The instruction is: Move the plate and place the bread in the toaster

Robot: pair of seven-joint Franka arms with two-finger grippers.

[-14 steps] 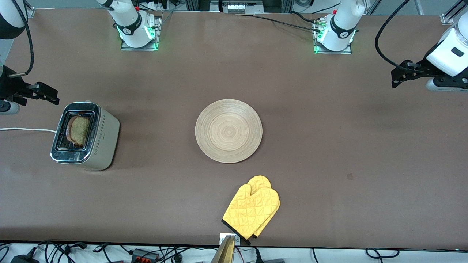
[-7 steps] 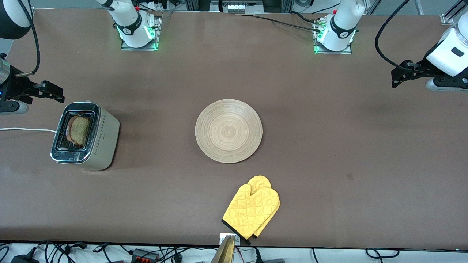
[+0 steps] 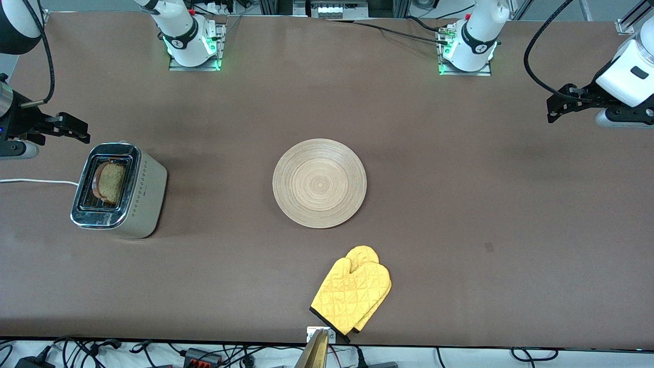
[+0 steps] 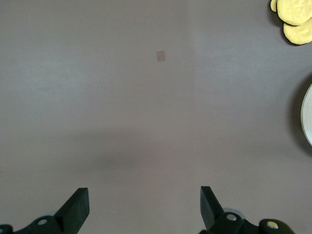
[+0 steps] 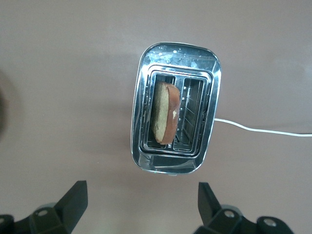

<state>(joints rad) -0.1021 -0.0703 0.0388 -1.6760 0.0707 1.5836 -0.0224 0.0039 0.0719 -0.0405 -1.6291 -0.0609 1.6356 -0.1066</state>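
Observation:
The wooden plate (image 3: 319, 182) lies flat at the middle of the table; its rim (image 4: 308, 122) shows in the left wrist view. The toaster (image 3: 118, 190) stands at the right arm's end, its white cord (image 3: 36, 181) trailing off the table's end. The bread (image 3: 109, 182) stands in one slot, its top sticking out; it also shows in the right wrist view (image 5: 164, 118) inside the toaster (image 5: 174, 107). My right gripper (image 3: 64, 129) (image 5: 141, 204) is open and empty, up in the air beside the toaster. My left gripper (image 3: 562, 105) is open and empty over the table's left-arm end (image 4: 144, 207).
A yellow oven mitt (image 3: 352, 294) lies near the table's front edge, nearer the front camera than the plate; it also shows in the left wrist view (image 4: 292, 19). A small mark (image 3: 489, 247) is on the table toward the left arm's end.
Over the last second my right gripper drew back a little toward the middle of the table, staying above the table beside the toaster. The left arm, plate, toaster and bread have not moved.

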